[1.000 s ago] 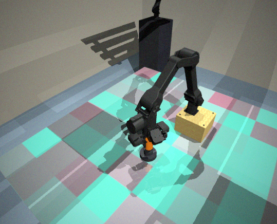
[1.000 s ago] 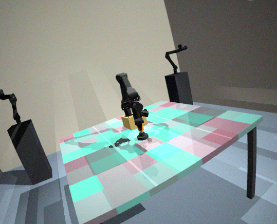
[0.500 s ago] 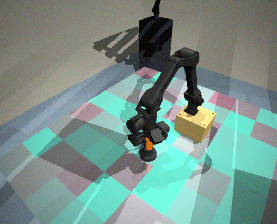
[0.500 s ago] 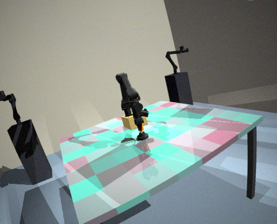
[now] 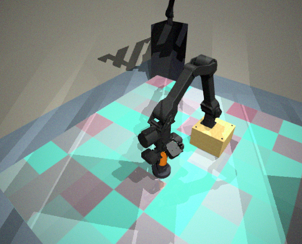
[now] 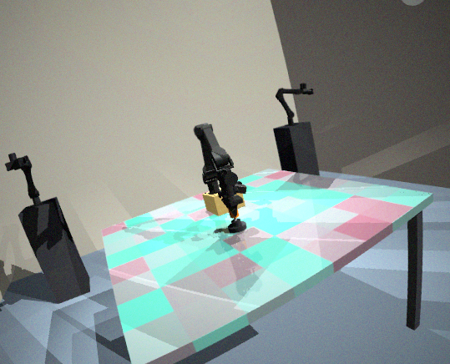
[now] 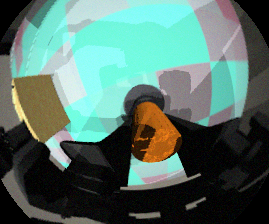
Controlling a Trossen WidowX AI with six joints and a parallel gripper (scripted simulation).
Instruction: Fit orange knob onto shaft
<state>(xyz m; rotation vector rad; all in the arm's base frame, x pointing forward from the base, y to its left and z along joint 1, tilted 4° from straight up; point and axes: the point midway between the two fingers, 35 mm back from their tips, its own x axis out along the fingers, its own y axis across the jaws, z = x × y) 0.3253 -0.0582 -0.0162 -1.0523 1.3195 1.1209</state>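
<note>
The orange knob [image 5: 163,159] [image 6: 232,215] [image 7: 156,137] is between the fingers of my gripper [image 5: 162,161] [image 6: 235,212] [image 7: 147,117], which is shut on it. The knob stands roughly upright over the dark round pedestal [image 5: 161,174] [image 6: 237,227] [image 7: 144,92]. In the wrist view its far end overlaps the pedestal's near side. The silver shaft does not show in any view, and the knob's underside and hole are hidden. The knob's lower end is seen against the pedestal, but I cannot tell whether the knob sits on the shaft or how low it is.
A yellow wooden block [image 5: 206,141] [image 6: 214,204] [image 7: 42,107] carries the arm's base behind the pedestal. The table [image 5: 100,221] [image 6: 179,330] has a teal, pink and grey checked top. Two black stands [image 6: 55,255] [image 6: 296,146] with other arms are beyond the table.
</note>
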